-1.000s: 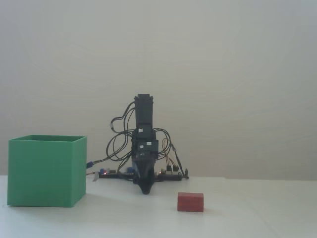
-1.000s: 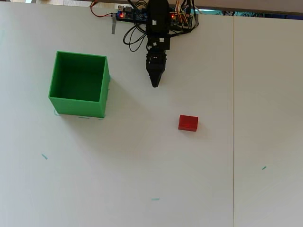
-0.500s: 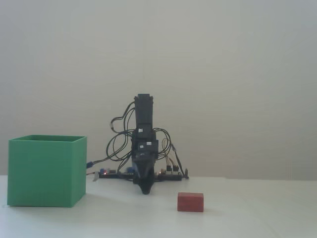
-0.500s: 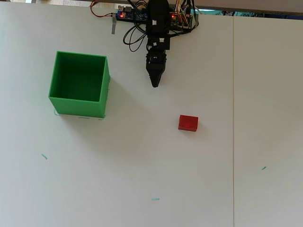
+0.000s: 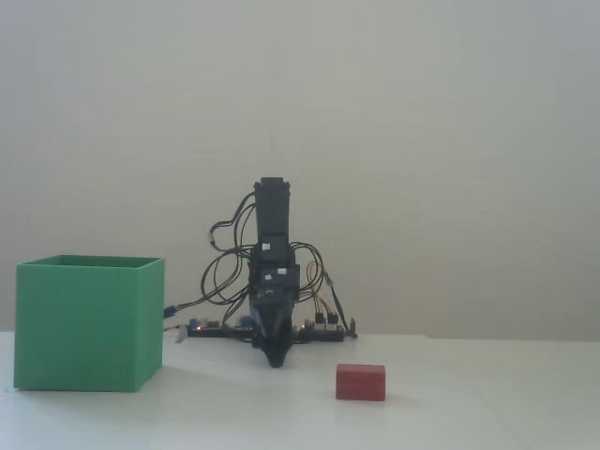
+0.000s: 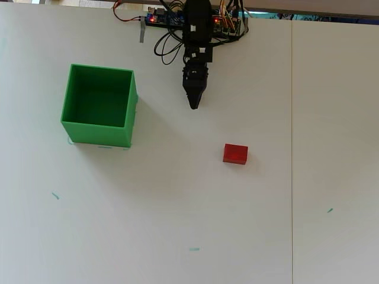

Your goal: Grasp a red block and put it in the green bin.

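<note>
The red block lies on the white table, below and right of the arm in the overhead view; it also shows in the fixed view. The green bin stands open-topped at the left, seemingly empty; it also shows in the fixed view. My gripper points down toward the table near the arm's base, well apart from the block and the bin; it also shows in the fixed view. Its jaws come to one closed tip and hold nothing.
The arm's base with a circuit board and loose wires sits at the table's far edge. A seam runs down the table at the right. Small green marks dot the surface.
</note>
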You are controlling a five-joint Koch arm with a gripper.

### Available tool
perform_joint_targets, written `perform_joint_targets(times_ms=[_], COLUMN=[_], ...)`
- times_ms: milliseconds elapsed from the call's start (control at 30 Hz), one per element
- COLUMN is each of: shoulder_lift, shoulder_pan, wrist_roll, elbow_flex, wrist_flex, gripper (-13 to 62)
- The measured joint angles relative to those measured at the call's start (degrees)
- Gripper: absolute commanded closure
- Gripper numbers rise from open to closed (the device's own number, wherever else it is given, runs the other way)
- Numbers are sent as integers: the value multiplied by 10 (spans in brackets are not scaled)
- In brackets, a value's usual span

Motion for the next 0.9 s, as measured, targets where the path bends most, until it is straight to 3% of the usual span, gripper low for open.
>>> perform_joint_targets(times_ms=[133,267,400,567,700,900], shoulder_lift=[0,0,0,-7,-25,-91], shoulder_pan=[0,0,-1,20,38,33], wrist_roll=[0,0,-13,-124,-179,-253], elbow_flex=[0,-1,-26,-92,-242,-499], wrist_flex=[0,0,16,34,96,433], gripper=[162,209,180,162,121,105])
